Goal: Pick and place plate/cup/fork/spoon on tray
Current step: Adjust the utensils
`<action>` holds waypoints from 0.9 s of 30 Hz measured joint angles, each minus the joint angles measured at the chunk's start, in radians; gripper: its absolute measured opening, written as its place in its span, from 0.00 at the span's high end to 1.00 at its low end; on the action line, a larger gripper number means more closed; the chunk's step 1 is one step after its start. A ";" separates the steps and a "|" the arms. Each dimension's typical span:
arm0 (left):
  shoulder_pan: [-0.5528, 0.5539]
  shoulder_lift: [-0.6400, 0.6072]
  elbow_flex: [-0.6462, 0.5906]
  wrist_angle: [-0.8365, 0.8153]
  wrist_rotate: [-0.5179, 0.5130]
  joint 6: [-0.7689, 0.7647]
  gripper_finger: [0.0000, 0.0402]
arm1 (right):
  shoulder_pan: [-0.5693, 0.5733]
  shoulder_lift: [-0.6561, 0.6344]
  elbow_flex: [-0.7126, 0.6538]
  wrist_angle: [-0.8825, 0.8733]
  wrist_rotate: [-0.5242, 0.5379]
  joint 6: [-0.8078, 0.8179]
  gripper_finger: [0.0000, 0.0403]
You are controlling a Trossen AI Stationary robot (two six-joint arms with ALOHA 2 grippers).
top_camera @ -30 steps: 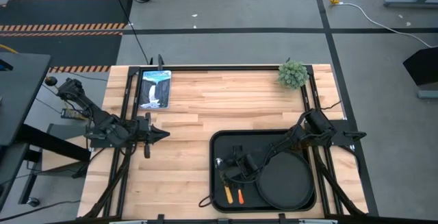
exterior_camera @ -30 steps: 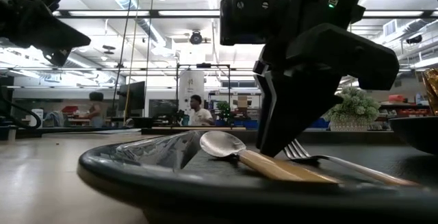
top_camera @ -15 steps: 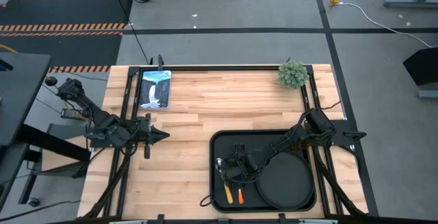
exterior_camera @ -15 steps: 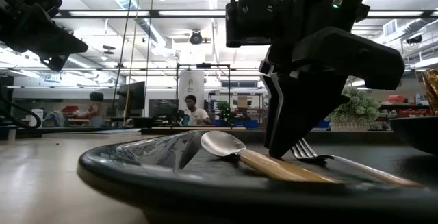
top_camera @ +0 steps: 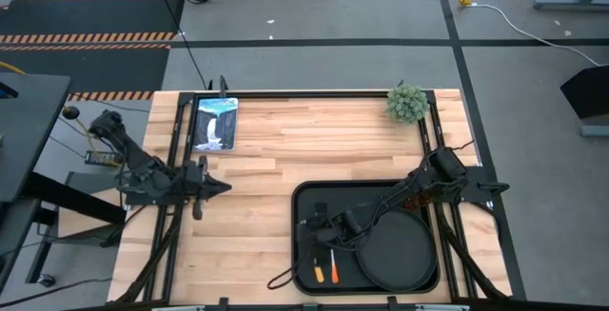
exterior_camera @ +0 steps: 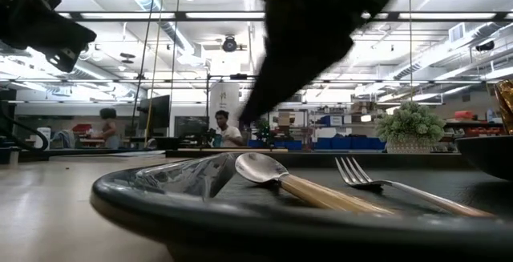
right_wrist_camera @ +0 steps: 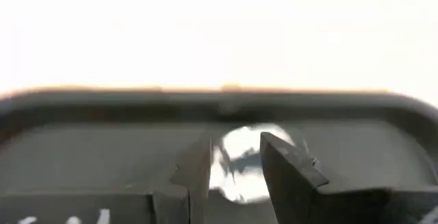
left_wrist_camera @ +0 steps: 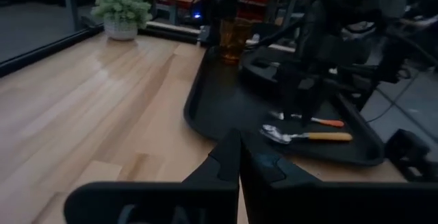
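Black and rectangular, the tray on the pale wood table, landmark for the rest. Inside it, filling its right side — the round plate. In its left part, side by side: spoon with yellow-orange handle nearer the left rim, fork with red-orange handle just beside it, toward the plate; both flat on the tray floor, handles toward its front edge. Amber cup upright at the tray's far-right corner. Right gripper above the tray's left part, over the tines and bowl, raised clear of both utensils; fingers parted by a narrow gap, gripping nothing, the spoon's shiny bowl visible between them. Left gripper well to the tray's left over bare table — fingers pressed together, empty. Small green plant beyond the tray's far-right corner; a book beyond its far-left.
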 joint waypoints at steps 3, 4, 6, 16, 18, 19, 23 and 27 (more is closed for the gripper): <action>-0.026 -0.017 -0.040 0.058 -0.001 0.000 0.99 | -0.001 0.000 0.000 0.086 0.001 -0.040 0.67; -0.032 -0.018 -0.062 0.082 -0.002 0.000 0.99 | -0.001 0.000 0.000 0.110 0.001 -0.053 0.67; -0.043 -0.019 -0.099 0.162 -0.008 -0.002 0.99 | -0.006 0.000 -0.003 0.151 0.000 -0.086 0.67; -0.079 -0.012 -0.126 0.242 -0.026 0.026 0.98 | -0.028 0.000 -0.050 0.188 0.006 -0.154 0.67; -0.079 -0.012 -0.126 0.242 -0.026 0.026 0.98 | -0.034 0.000 -0.057 0.209 0.007 -0.155 0.67; -0.079 -0.012 -0.126 0.242 -0.026 0.026 0.98 | -0.037 -0.001 -0.064 0.220 0.007 -0.155 0.67; -0.078 -0.012 -0.126 0.242 -0.026 0.021 0.98 | -0.052 0.000 -0.114 0.280 0.007 -0.158 0.67; -0.078 -0.012 -0.126 0.241 -0.026 0.007 0.98 | -0.065 -0.001 -0.143 0.308 0.009 -0.158 0.67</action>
